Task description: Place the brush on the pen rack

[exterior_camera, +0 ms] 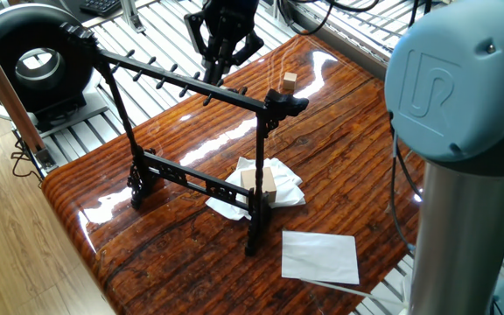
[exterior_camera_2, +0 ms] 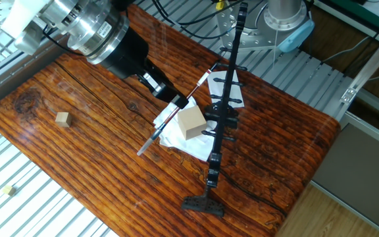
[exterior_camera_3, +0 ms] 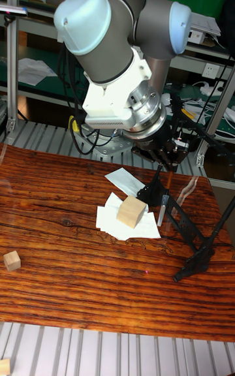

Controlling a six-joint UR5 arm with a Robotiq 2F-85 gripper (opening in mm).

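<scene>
The pen rack (exterior_camera: pixel 182 83) is a black frame with a peg-lined top bar, standing across the wooden table; in the other fixed view the pen rack (exterior_camera_2: pixel 224 105) shows almost end-on. My gripper (exterior_camera_2: pixel 178 100) is shut on the brush (exterior_camera_2: pixel 166 122), a thin dark-red stick with pale ends. It slants from near the rack's pegs down toward the table. In one fixed view my gripper (exterior_camera: pixel 215 72) hangs just behind the top bar, and the brush is hard to make out there. In the tall fixed view my gripper (exterior_camera_3: pixel 166 162) sits just left of the rack's top bar.
A wooden block (exterior_camera_2: pixel 191 122) rests on a crumpled white cloth (exterior_camera_2: pixel 176 135) right beside the rack's foot. A small wooden cube (exterior_camera_2: pixel 62 118) lies far off on the table. A white sheet (exterior_camera: pixel 320 256) lies near the table's corner.
</scene>
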